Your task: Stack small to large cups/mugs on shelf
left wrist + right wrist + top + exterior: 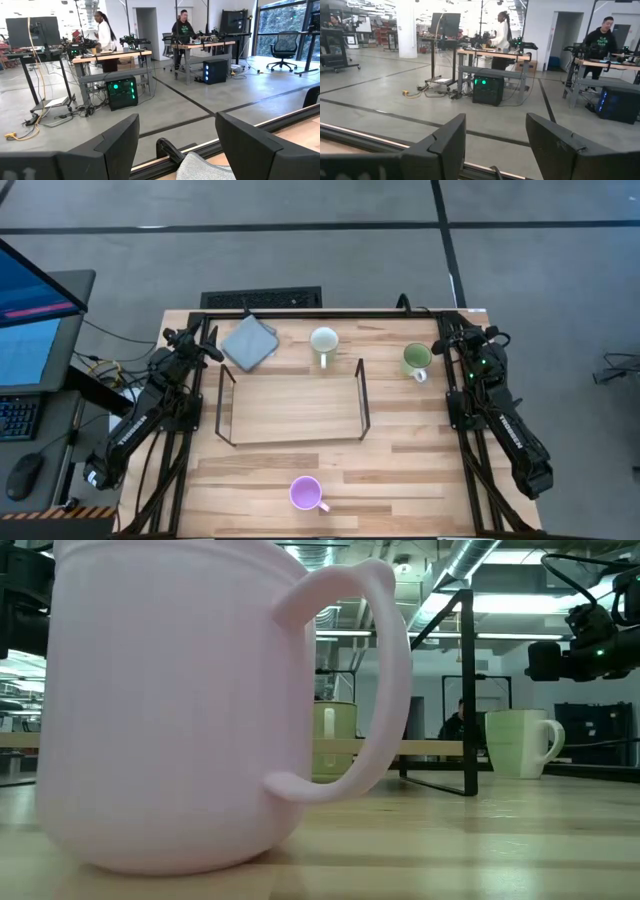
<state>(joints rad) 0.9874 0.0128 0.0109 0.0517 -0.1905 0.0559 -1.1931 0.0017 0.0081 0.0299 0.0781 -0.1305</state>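
Wooden surface (420,465) framed in black carries a dark wire shelf (292,404) at its centre, standing bare. Behind the shelf sits the cream mug (324,342); the olive mug (416,359) stands off the shelf's far right corner, and the purple mug (305,493) rests in front of the shelf near the surface's front edge. A grey cloth (249,341) lies off the shelf's far left corner. Left end effector (177,145) and right end effector (496,145) wait at the far corners, fingers spread, holding nothing.

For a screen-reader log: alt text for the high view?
Empty wire shelf mid-table, purple mug at the near edge, cream mug and green mug behind; left hand and right hand wait open at the far corners.
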